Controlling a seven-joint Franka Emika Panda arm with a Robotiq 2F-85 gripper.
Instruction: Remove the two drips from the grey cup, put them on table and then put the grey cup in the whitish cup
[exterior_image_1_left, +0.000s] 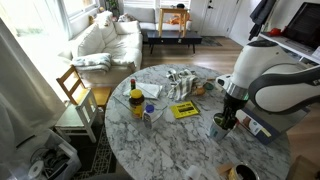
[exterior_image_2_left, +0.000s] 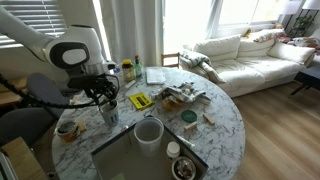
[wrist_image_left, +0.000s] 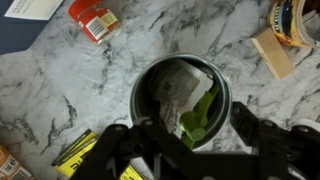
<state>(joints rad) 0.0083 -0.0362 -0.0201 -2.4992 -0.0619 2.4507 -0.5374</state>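
The grey cup (wrist_image_left: 145, 85) stands on the marble table (wrist_image_left: 60, 90) and fills the middle of the wrist view. Inside it lie the two drips: a green plastic item and a pale printed packet (wrist_image_left: 172, 88). My gripper (wrist_image_left: 190, 135) is open just above the cup, one finger over its opening and the other outside its right rim, holding nothing. Both exterior views show the gripper (exterior_image_1_left: 228, 115) (exterior_image_2_left: 107, 98) over the cup (exterior_image_1_left: 219, 127) (exterior_image_2_left: 108, 116). An orange-and-black labelled tub sits close by.
A yellow booklet (exterior_image_1_left: 184, 110) (exterior_image_2_left: 140, 100) (wrist_image_left: 75, 155) lies beside the grey cup. A wooden block (wrist_image_left: 272, 52) and a red packet (wrist_image_left: 93, 18) are near. A taller white cup (exterior_image_2_left: 149, 132), a yellow-lidded jar (exterior_image_1_left: 136, 100) and scattered clutter share the table.
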